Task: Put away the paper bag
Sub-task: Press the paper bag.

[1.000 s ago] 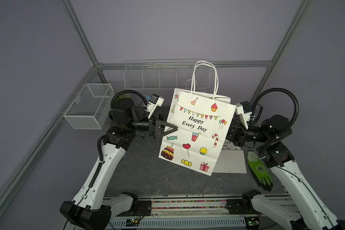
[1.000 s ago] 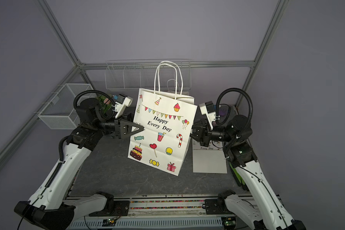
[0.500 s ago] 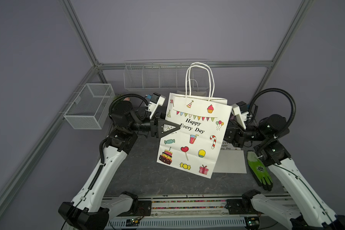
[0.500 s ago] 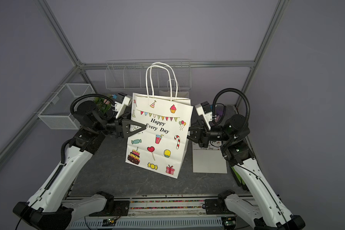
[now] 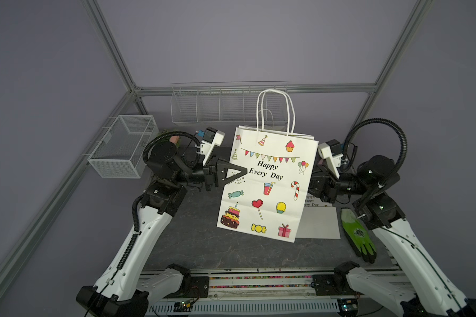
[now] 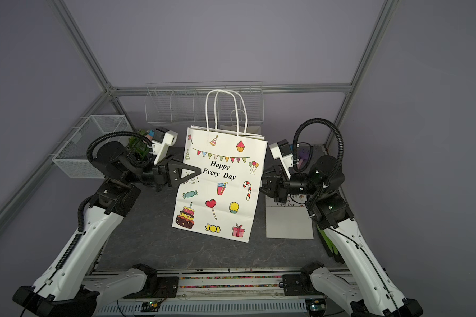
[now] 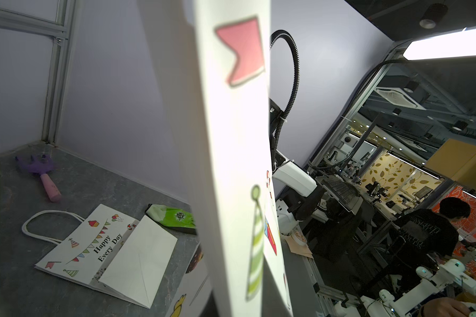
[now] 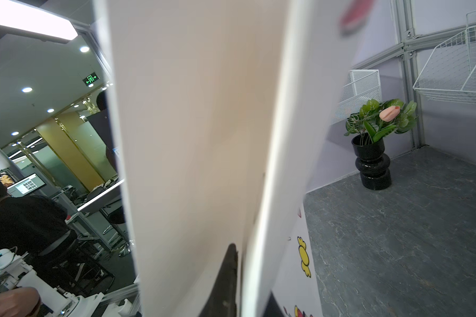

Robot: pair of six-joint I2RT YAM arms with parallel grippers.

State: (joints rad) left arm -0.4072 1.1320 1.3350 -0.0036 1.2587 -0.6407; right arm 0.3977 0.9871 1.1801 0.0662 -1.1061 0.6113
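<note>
The left hand (image 5: 241,172) is clamped on the left edge of the paper bag (image 5: 267,189). The right hand (image 5: 312,183) sits at the bag's right edge, half hidden; whether it grips, I cannot tell. The bag is upright, slightly tilted, between both hands over the middle of the counter (image 5: 204,247), with a folded bag (image 5: 320,222) lying flat beside it.

White arm links (image 5: 149,227), black joints (image 5: 162,160), black ribbed cables (image 5: 375,121), black triangular fingers (image 5: 221,175).
</note>
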